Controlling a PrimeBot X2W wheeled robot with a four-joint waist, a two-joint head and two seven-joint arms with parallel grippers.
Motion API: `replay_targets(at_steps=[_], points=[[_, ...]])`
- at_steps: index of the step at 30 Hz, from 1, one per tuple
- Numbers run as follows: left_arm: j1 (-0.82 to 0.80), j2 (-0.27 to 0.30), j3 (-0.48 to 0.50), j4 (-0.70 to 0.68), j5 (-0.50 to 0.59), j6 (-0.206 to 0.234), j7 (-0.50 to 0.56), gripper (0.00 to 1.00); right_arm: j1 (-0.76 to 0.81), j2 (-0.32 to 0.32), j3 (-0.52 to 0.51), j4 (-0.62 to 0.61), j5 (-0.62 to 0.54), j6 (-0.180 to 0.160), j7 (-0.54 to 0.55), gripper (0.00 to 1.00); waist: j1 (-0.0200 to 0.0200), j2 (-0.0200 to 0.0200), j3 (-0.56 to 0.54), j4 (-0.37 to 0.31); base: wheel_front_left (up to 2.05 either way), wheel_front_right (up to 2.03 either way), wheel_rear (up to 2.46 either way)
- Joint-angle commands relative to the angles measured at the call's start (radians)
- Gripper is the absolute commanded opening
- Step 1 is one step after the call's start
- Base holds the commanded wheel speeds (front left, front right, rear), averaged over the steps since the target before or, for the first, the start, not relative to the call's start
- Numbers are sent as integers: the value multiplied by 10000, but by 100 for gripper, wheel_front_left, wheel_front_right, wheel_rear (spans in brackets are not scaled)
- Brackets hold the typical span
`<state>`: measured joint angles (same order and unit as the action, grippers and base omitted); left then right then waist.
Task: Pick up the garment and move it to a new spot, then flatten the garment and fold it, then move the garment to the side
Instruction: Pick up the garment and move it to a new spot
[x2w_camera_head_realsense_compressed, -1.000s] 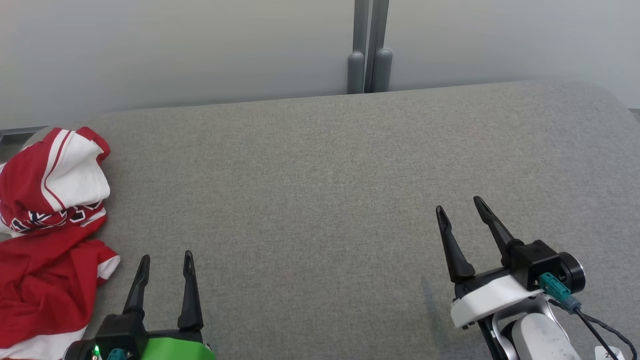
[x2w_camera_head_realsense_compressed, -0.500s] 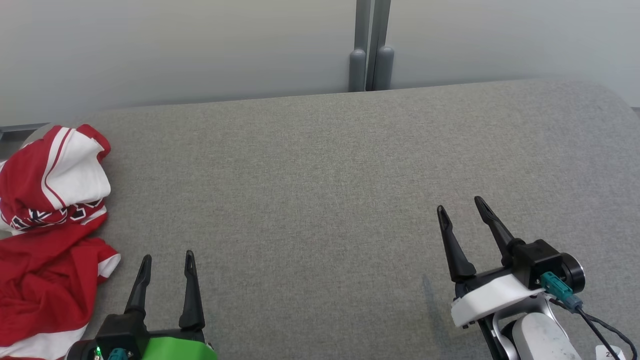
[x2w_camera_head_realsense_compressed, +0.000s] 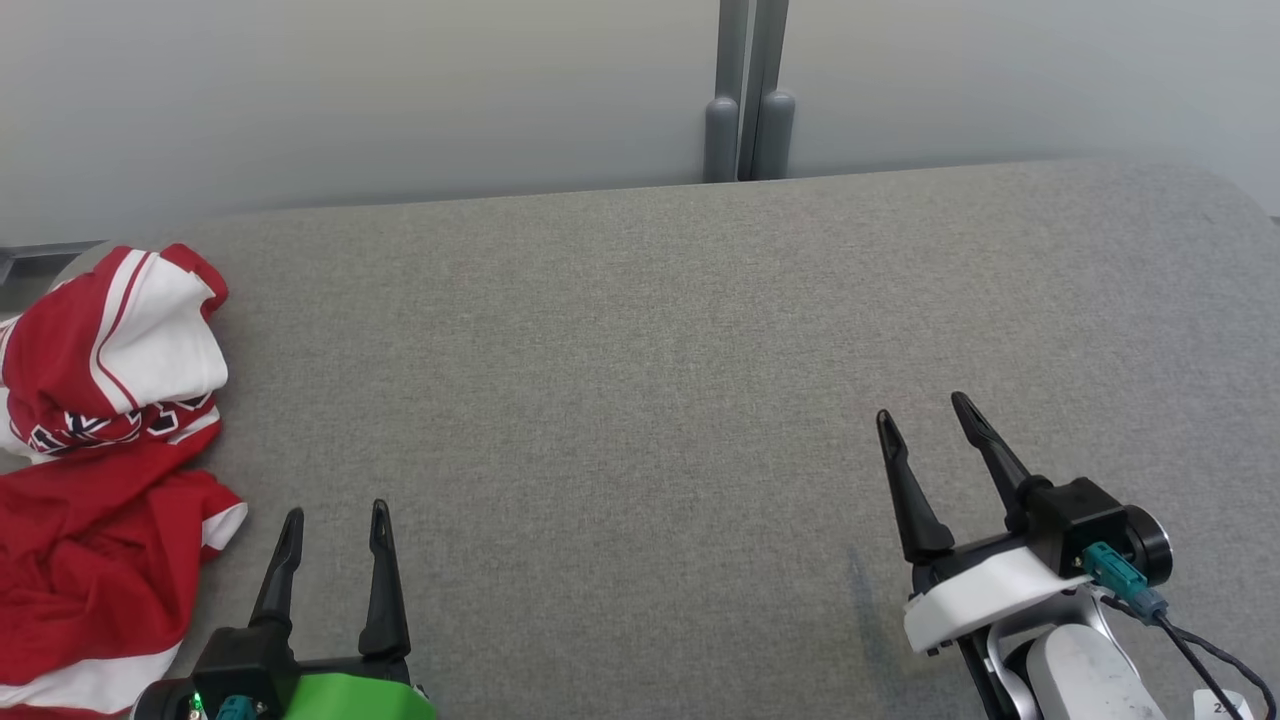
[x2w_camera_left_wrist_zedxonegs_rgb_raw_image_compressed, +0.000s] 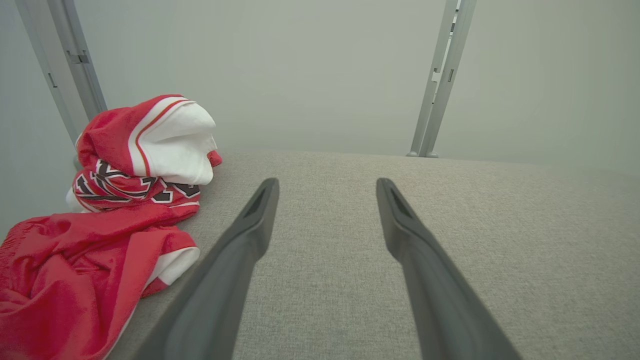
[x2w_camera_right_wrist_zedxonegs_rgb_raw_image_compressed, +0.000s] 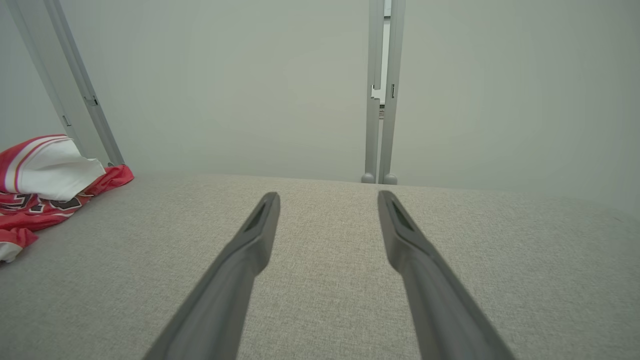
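Left wrist view: dark lettering (x2w_camera_left_wrist_zedxonegs_rgb_raw_image_compressed: 125, 186) on the crumpled garment (x2w_camera_left_wrist_zedxonegs_rgb_raw_image_compressed: 75, 270) is unreadable.

Your head camera listed these items.
- One red-and-white jersey (x2w_camera_head_realsense_compressed: 105, 470), crumpled, lay at the far left of the grey fabric-covered table (x2w_camera_head_realsense_compressed: 640, 350) and ran off the view's edge.
- One left gripper (x2w_camera_head_realsense_compressed: 335, 512), lower left, had its fingers spread. It was just beside the jersey, not touching.
- One right gripper (x2w_camera_head_realsense_compressed: 922, 408), lower right, had its fingers spread, well apart from the jersey.
- One grey double post (x2w_camera_head_realsense_compressed: 748, 100) stood behind the table.

Black jaws, green housing (x2w_camera_head_realsense_compressed: 350, 700), white housing (x2w_camera_head_realsense_compressed: 985, 595)
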<state>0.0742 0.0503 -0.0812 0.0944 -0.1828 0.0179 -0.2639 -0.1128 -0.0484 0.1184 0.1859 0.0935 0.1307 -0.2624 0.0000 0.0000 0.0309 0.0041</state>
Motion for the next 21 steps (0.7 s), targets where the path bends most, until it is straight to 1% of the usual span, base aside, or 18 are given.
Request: replay_targets(at_steps=[1,5,8,15,21], points=[[-128,3,10,-19,-12,38,-13,100,-49,-35,-30,2,-31,1,-36,100,0,0,1,47,0,0,0],[-178,6,38,-26,-12,65,-13,100,1,-32,-102,-19,-82,1,-35,100,0,0,26,381,0,0,0],[-187,7,85,-44,-44,93,-13,100,18,-33,-154,-50,-93,1,-35,100,0,0,63,806,0,0,0],[-188,8,172,-78,-99,124,-13,100,-18,-32,-240,-120,-107,1,-33,100,0,0,239,2280,0,0,0],[24,11,278,-105,-195,179,-11,100,6,-35,-66,-51,-14,1,-33,100,0,0,268,3516,0,0,0]])
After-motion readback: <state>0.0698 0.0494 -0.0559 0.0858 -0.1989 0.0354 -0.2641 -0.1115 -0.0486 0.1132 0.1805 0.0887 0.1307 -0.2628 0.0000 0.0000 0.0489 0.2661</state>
